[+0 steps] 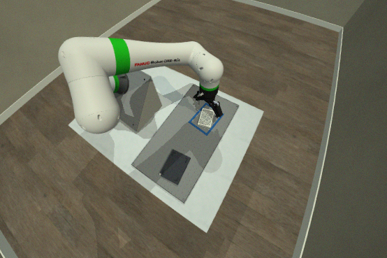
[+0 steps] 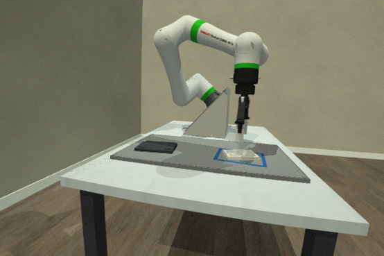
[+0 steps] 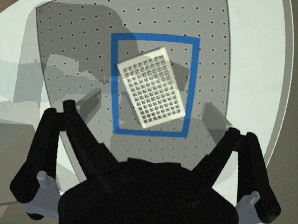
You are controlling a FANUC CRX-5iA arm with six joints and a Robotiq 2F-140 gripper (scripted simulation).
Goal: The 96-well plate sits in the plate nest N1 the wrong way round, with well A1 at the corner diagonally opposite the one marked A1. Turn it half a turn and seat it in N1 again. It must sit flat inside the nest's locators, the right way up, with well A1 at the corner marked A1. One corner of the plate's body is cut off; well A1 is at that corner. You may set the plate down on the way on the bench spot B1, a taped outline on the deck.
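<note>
Hovering with fingers spread wide above the plate (image 3: 152, 87) lying skewed in B1 (image 3: 121, 83), risking an off-square grasp.

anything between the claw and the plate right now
Nothing. The open claw hangs above the plate, apart from it, with only air between; the exterior view shows the gap.

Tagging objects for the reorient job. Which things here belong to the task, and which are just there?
Task things:
- white 96-well plate, lying inside the blue taped outline
- dark rectangular plate nest, nothing in it
- black gripper, fingers wide open above the plate

Just there:
- grey perforated deck
- white table
- grey wedge-shaped arm mount
</note>
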